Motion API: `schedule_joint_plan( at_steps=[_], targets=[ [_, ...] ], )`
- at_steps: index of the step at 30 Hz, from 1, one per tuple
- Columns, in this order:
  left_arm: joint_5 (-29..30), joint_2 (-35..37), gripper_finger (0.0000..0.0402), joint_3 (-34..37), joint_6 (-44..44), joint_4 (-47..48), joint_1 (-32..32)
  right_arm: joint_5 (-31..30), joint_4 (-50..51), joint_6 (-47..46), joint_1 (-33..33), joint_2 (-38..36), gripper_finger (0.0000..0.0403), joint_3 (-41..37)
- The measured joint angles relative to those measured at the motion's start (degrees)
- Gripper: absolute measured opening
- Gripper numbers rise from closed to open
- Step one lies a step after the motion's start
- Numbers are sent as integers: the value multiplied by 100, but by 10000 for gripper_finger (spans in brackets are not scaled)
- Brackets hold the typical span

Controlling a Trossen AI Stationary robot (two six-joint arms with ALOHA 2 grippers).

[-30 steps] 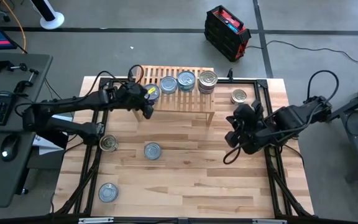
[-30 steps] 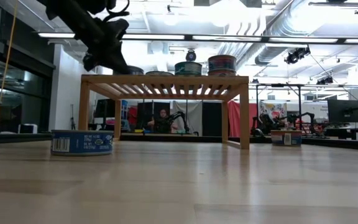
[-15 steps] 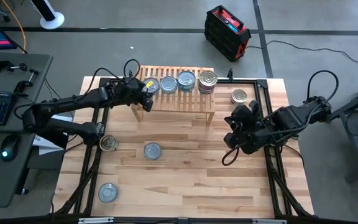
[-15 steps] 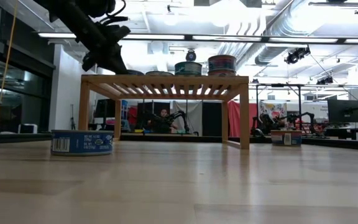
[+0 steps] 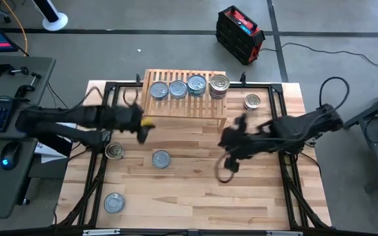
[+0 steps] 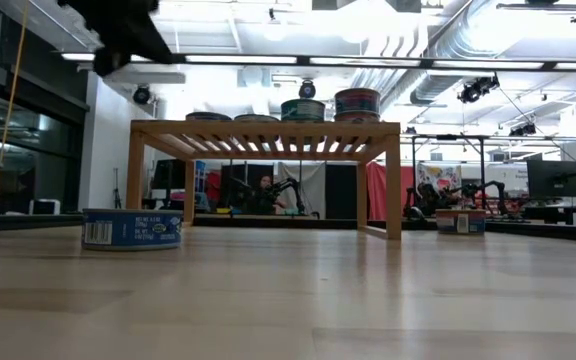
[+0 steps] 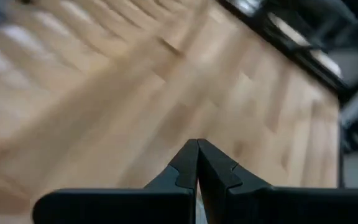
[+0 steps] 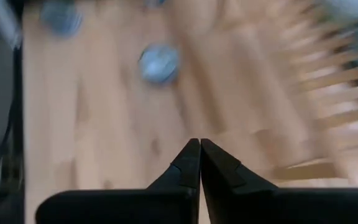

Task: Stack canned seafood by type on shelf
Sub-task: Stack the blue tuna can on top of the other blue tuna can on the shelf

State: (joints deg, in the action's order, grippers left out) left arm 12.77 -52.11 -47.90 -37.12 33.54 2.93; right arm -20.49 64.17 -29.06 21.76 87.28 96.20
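Left gripper withdrawn from shelf, jaws closed, empty

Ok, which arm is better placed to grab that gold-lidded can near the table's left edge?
Left. The left gripper is nearer the gold-lidded can, empty with fingers shut. The right gripper is across the table.
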Motion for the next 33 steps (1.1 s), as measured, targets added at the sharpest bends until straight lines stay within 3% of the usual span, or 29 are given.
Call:
schedule_joint_plan(
  at_steps=[4,7,10,14,21,25,33],
  targets=[
    [1012,-551,0,0,-495,20,1443,1456,-1679,66,-404,188,0,-1571],
    [1297,-1225,0,7,-946,-94,2033,2273,-3607,-423,-617,302,0,-2803],
    [1216,-1994,0,7,-1399,-154,2359,2383,-5299,-1157,-720,499,0,-3684],
    [1225,-2884,0,7,-1871,-85,2536,2188,-6366,-1767,-754,782,0,-4158],
    [1309,-3879,0,7,-2447,-102,2403,1919,-6327,-1921,-784,1026,0,-4152],
    [1310,-4166,0,-26,-2702,-412,2424,1911,-5813,-1737,-796,881,0,-4141],
    [1341,-4353,0,12,-2437,-2187,2217,1602,-4265,-1703,-664,265,0,-4141]
  ],
)
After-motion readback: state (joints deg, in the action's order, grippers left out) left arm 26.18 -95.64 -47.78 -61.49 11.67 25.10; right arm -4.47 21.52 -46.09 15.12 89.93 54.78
